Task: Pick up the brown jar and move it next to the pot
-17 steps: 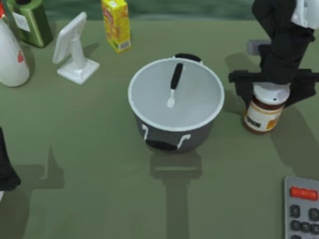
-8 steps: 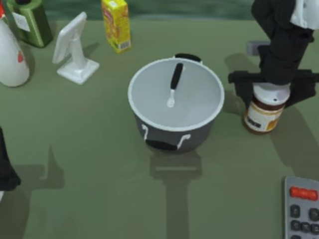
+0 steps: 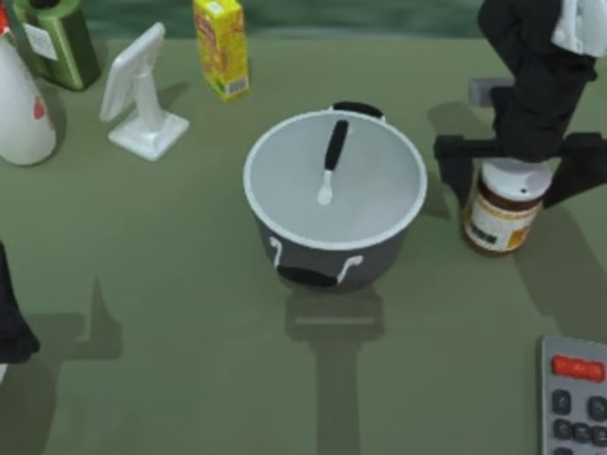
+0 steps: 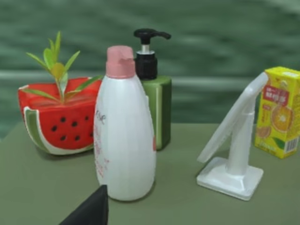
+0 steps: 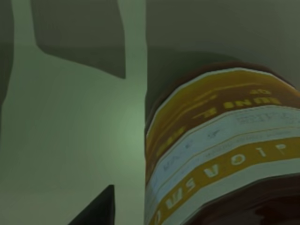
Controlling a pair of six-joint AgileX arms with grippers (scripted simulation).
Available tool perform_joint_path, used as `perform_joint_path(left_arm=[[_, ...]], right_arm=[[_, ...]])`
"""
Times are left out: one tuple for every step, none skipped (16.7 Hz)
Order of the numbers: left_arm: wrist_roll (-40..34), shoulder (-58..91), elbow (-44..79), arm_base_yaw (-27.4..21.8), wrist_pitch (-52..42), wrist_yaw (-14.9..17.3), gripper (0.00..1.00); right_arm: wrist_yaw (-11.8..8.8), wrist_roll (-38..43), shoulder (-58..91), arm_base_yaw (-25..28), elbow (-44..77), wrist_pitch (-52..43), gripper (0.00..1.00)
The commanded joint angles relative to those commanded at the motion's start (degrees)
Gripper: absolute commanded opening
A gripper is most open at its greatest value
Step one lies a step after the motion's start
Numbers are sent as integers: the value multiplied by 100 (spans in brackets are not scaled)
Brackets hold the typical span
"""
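The right claw [image 3: 517,152] is hanging right over the brown jar [image 3: 502,210], fingers spread wide apart — one dark finger out on each side of the white lid, neither one touching it. The jar's standing upright on the bench [image 3: 171,313], directly below the claw and just beside the pot [image 3: 334,197], which sits off to the claw's left. The left claw [image 3: 11,332] is parked way over at the bench's left edge — can't tell if it's apart or together.
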Motion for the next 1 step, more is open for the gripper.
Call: perform_joint_path(left_arm=[[0,0,0,0,0,0,100]], right_arm=[[0,0,0,0,0,0,100]])
